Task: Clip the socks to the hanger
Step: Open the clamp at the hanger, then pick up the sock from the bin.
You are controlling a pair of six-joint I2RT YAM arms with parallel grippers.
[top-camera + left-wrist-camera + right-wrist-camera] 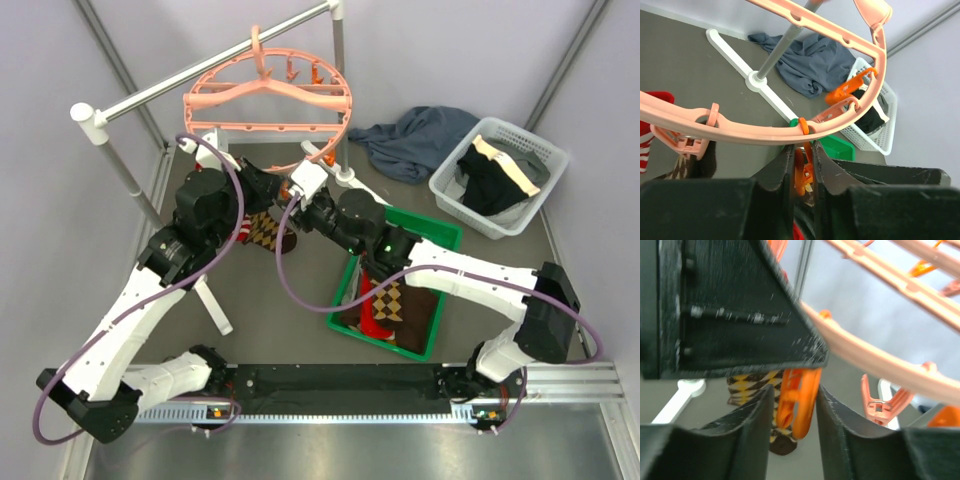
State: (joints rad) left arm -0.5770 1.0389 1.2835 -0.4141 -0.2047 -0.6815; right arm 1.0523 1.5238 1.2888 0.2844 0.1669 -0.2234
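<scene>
The hanger (pixel 268 100), a salmon-pink ring with orange clips, hangs from the rail; its rim crosses the left wrist view (pixel 755 132) and the right wrist view (pixel 875 360). My left gripper (pixel 262 186) is shut on an orange clip (pixel 801 172) just under the rim. My right gripper (pixel 303 188) meets it from the right; its jaws stand a little apart around the lower part of an orange clip (pixel 797 400), empty. An argyle sock (pixel 263 232) hangs below, behind the clip (pixel 752 385). More socks (pixel 392 305) lie in the green bin (pixel 440 232).
The grey rail (pixel 200 68) runs over grey posts with a white foot (pixel 757 82) on the table. A dark blue-grey cloth (pixel 415 140) lies at the back. A white basket (pixel 470 210) with black and cream garments stands at the right. A red-striped sock (pixel 646 137) hangs at the left.
</scene>
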